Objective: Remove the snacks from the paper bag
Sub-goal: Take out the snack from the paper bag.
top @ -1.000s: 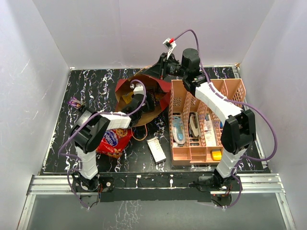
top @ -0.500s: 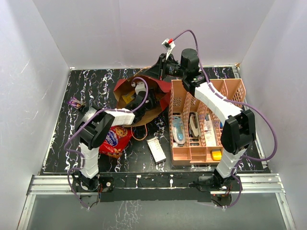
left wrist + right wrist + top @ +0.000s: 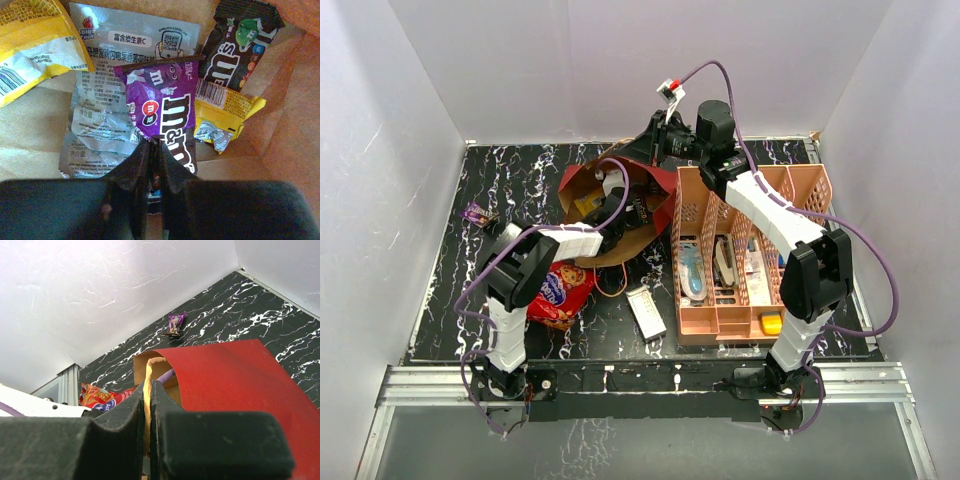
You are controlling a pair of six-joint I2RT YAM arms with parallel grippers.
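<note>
The dark red paper bag [image 3: 582, 181] lies open on its side at the back of the table. My left gripper [image 3: 152, 145] is inside it, shut on the bottom edge of a purple snack packet [image 3: 162, 112]. Around that packet on the brown lining lie a clear-silver wrapper [image 3: 102, 120], yellow packets [image 3: 30, 40] and a dark brown packet [image 3: 240, 42]. My right gripper [image 3: 147, 390] is shut on the bag's tan cord handle [image 3: 148, 371] and holds the bag's mouth up. A large red cookie bag [image 3: 560, 292] and a small purple packet [image 3: 477, 214] lie on the table outside.
A pink slotted rack [image 3: 750, 255] with stationery stands right of the bag, close to the right arm. A small white box [image 3: 646, 312] lies in front of the bag. White walls enclose the black marbled table [image 3: 520, 175].
My left gripper was open inside the bag and has now closed on the purple packet. The right gripper keeps hold of the handle, unmoved.
</note>
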